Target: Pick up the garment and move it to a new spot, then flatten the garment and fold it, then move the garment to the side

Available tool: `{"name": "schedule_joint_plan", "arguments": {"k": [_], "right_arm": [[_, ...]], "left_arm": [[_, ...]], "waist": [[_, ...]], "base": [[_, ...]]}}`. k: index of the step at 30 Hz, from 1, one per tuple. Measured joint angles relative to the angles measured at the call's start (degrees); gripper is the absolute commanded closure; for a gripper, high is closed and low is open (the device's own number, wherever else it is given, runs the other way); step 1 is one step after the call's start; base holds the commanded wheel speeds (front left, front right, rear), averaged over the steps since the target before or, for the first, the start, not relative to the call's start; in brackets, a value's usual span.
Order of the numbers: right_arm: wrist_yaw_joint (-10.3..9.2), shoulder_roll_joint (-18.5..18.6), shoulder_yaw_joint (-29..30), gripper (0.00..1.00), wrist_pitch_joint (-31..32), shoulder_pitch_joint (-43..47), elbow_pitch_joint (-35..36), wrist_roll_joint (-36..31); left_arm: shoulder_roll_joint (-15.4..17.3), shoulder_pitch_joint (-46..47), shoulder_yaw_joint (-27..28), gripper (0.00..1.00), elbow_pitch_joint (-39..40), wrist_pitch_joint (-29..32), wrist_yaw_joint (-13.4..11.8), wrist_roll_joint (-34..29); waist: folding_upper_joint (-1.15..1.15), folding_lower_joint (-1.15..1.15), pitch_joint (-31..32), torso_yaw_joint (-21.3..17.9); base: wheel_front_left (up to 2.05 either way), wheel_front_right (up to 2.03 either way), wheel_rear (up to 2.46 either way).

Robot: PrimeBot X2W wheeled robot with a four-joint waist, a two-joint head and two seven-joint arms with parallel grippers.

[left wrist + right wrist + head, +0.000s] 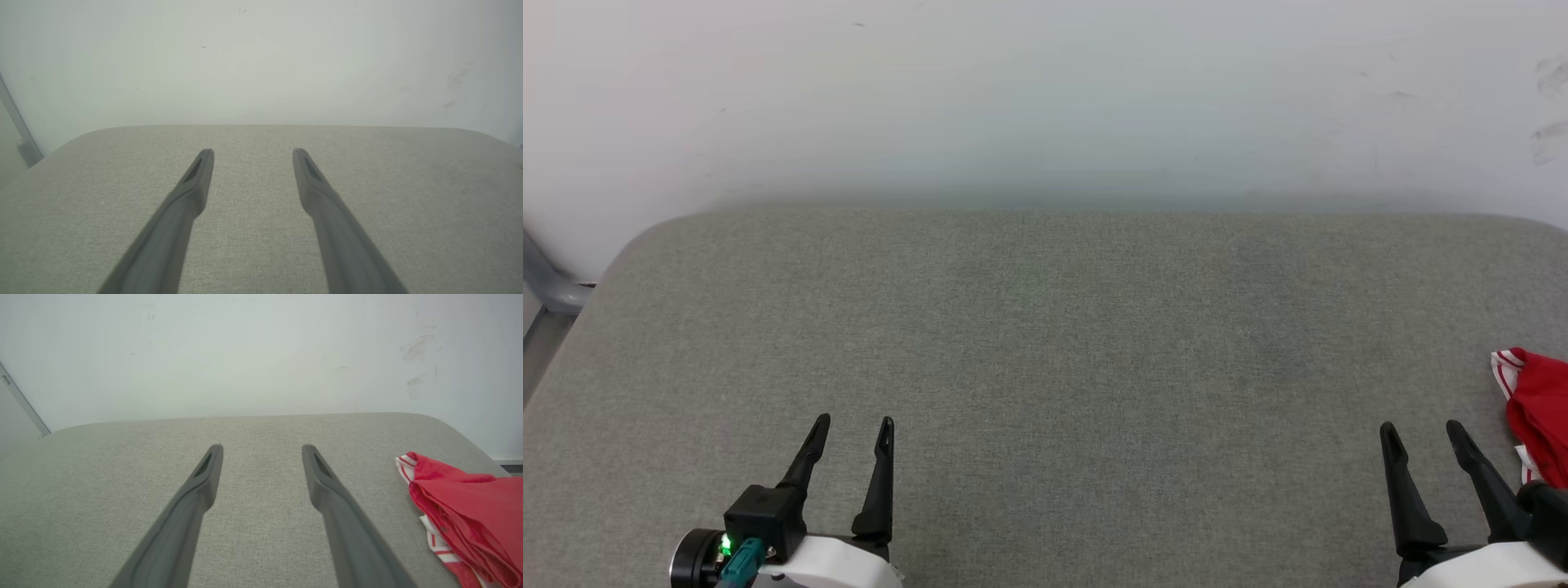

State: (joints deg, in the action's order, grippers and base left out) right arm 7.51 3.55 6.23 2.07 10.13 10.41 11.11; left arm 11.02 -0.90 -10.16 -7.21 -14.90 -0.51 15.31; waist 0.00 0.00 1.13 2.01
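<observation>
The garment (1539, 408) is a crumpled heap of red fabric with red-and-white striped trim, lying at the right edge of the grey table and partly cut off by the head view's border. The right wrist view shows the garment (461, 506) to the right of my fingers, apart from them. My right gripper (1421, 431) stands open just left of the heap, nothing between its fingers. My left gripper (854, 423) is open over bare table at the lower left. In its own wrist view the left gripper (251, 153) has only table between its fingers.
The grey fabric-covered table (1045, 343) has rounded far corners and ends at a pale wall (1045, 98). A grey metal frame (551, 290) stands beyond the table's far left corner.
</observation>
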Motion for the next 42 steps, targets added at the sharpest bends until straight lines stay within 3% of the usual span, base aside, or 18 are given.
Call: {"name": "schedule_joint_plan", "arguments": {"k": [13, 14, 19, 42], "right_arm": [[0.0, -0.4, -0.3, 0.0, 0.6, 0.0, 0.0, 0.0], [0.0, -0.4, -0.2, 1.0, 0.6, -0.1, -0.1, 0.0], [0.0, -0.4, -0.4, 1.0, 0.6, 0.4, -2.5, 1.2], [0.0, -0.4, -0.6, 1.0, 1.3, -3.4, -8.9, 24.6]], "left_arm": [[-0.3, 0.0, 0.5, 0.0, -0.5, 0.0, 0.8, -0.5], [-0.3, 0.0, 0.5, 1.0, -0.6, 0.0, 0.8, -0.5], [-1.0, -1.1, 0.4, 1.0, -2.7, 0.6, 0.9, 0.7], [-2.9, 0.5, 5.1, 1.0, -4.0, 6.7, 2.9, 22.7]], "waist": [[0.0, 0.0, -0.1, -0.4], [0.0, 0.0, -0.1, -0.4], [0.0, 0.0, -0.1, -0.4], [0.0, 0.01, -0.3, -0.7]], "base": [[0.0, 0.0, 0.0], [0.0, 0.0, 0.0], [0.0, 0.0, 0.0], [0.0, 0.0, 0.0]]}}
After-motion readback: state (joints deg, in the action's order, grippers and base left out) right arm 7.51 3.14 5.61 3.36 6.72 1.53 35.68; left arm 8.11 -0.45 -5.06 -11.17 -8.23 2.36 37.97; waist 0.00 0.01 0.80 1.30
